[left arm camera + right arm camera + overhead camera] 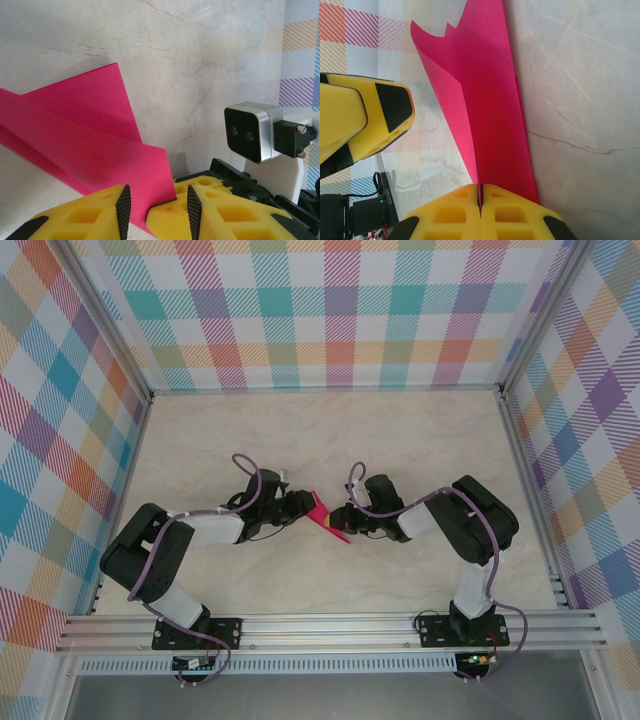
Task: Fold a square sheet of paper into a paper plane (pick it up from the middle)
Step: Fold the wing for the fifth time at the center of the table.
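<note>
Two robot arms meet at the middle of the pale bench (420, 440). There the right fingers (450, 217), pressed together, pinch a folded pink paper (490, 125). The left fingers (95, 212) stand spread around its edge, apparently not touching.

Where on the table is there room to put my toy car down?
Best spot: the wide bare strip of table between the checkered back wall and the arms. A smaller patch lies between the two arms' bases, by the metal rail. The middle is crowded: the left gripper and right gripper meet at the pink paper.
</note>
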Controlling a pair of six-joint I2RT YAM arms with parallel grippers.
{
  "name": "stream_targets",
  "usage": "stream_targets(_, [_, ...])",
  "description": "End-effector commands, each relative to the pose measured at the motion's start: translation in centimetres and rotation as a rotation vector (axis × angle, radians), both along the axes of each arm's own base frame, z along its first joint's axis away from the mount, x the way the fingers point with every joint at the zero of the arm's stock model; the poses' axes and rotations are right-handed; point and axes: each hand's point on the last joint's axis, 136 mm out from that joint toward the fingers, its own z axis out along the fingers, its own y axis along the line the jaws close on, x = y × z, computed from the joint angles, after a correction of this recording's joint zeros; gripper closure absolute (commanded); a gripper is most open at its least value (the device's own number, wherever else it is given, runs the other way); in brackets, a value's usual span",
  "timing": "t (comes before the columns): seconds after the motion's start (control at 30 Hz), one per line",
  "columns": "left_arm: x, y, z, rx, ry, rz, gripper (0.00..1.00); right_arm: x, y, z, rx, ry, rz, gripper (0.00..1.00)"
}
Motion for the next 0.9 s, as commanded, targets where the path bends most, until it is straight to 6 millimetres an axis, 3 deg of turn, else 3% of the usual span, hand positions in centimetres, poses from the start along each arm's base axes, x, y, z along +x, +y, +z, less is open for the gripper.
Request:
stream_targets(0.0, [0.1, -1.3, 0.4, -0.009, -0.020, -0.054, 0.64, -0.1, 0.0, -0.7, -0.010, 0.043, 0.008, 0.98])
stream_targets(0.87, [-0.6, -0.4, -1.8, 0.053, 0.030, -0.040, 0.69, -0.2, -0.6, -2.2, -0.059, 0.096, -0.003, 0.98])
